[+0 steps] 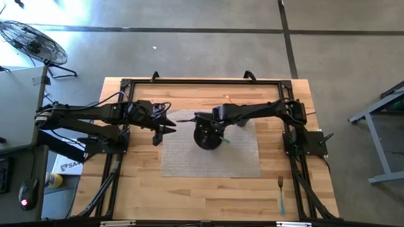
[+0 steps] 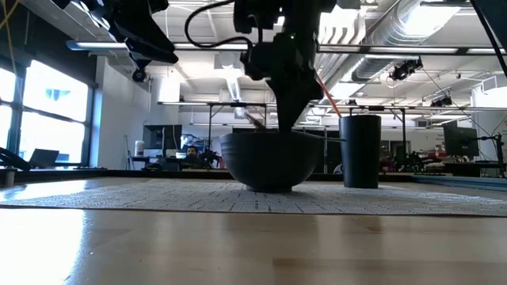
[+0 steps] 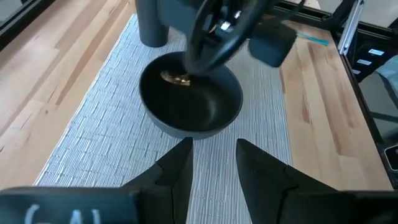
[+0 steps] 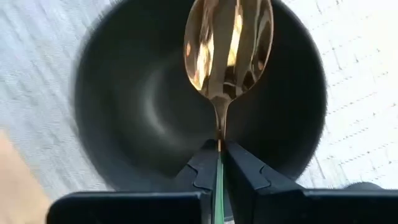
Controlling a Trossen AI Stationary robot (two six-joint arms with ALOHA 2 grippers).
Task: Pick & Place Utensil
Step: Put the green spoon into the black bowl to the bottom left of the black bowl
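A gold spoon (image 4: 229, 43) with a green handle is held roughly level over a dark round bowl (image 1: 207, 136) that stands on a grey woven mat (image 1: 240, 154). My right gripper (image 4: 219, 148) hovers over the bowl, shut on the spoon. The spoon's head (image 3: 177, 78) is above the bowl's rim. My left gripper (image 3: 214, 149) is open and empty, above the mat's left edge, beside the bowl (image 3: 189, 99). My right gripper pinches the spoon between its two fingers (image 4: 242, 168) at the thin neck (image 4: 219, 134), where the gold stem meets the green handle. The fingers come from above, pointing down into the bowl. The spoon lies roughly level across their tips, head slightly raised, handle running back between the fingers.
A dark cup (image 2: 360, 150) stands on the mat just beyond the bowl (image 3: 151, 22). A fork with a teal handle (image 1: 280, 192) lies on the bare wood near the table's right near corner. Black frame rails run along the table's edges.
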